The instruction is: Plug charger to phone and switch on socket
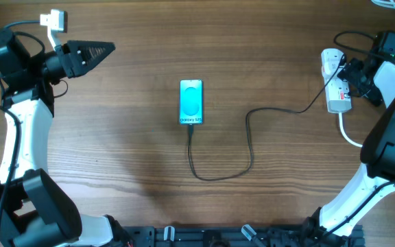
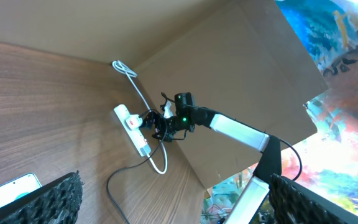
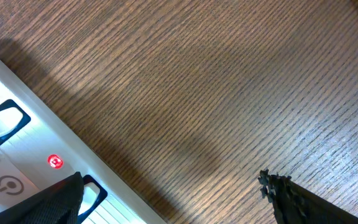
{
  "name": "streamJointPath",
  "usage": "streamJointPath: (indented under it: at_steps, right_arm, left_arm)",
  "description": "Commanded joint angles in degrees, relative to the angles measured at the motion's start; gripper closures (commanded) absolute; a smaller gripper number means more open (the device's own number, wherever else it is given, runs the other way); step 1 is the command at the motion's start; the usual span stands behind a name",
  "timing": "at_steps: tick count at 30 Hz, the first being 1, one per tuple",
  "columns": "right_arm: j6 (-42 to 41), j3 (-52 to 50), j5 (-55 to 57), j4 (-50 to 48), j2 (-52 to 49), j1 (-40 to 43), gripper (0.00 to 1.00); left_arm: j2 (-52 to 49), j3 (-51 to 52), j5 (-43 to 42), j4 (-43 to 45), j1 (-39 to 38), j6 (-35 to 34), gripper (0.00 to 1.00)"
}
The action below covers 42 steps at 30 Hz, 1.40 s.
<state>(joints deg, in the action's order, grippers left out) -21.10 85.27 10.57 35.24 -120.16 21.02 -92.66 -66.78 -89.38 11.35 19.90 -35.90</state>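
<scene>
The phone [image 1: 191, 101] lies at the table's middle, turquoise screen up; a corner of it shows in the left wrist view [image 2: 14, 188]. The thin black charger cable [image 1: 248, 137] runs from the phone's near end, loops, and goes right to the white socket strip [image 1: 336, 88]. My right gripper [image 1: 354, 75] is at the strip, open. In the right wrist view [image 3: 173, 199] one finger lies over the strip's face [image 3: 17, 155] beside a black-framed switch [image 3: 93, 190], and a small red light [image 3: 55, 162] glows. My left gripper [image 1: 105, 49] is open and empty at the far left [image 2: 173, 199].
The strip's thick white lead [image 1: 348, 134] curls under the right arm and back to the far right corner. A white camera is mounted on the left arm. A cardboard wall [image 2: 229, 74] stands behind the strip. The arm bases sit along the front edge.
</scene>
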Motion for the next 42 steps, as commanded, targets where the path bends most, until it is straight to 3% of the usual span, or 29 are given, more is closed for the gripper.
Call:
streamJointPath:
  at_steps: [1,27,42]
  right_arm:
    - [1.60,-1.42,-1.84,0.81,-5.22,-1.14,0.02]
    - [1.44,-1.42,-1.90,3.21,-7.06,-1.14,0.02]
    - [3.08,-1.42,-12.17,5.81,-7.06,-1.14,0.01]
  left_arm:
    - [1.49,-1.01,-0.96,-0.02,0.24,0.72,0.00]
    - [1.49,-1.01,-0.96,-0.02,0.24,0.72,0.00]
    - [1.49,-1.01,-0.96,-0.02,0.24,0.72,0.00]
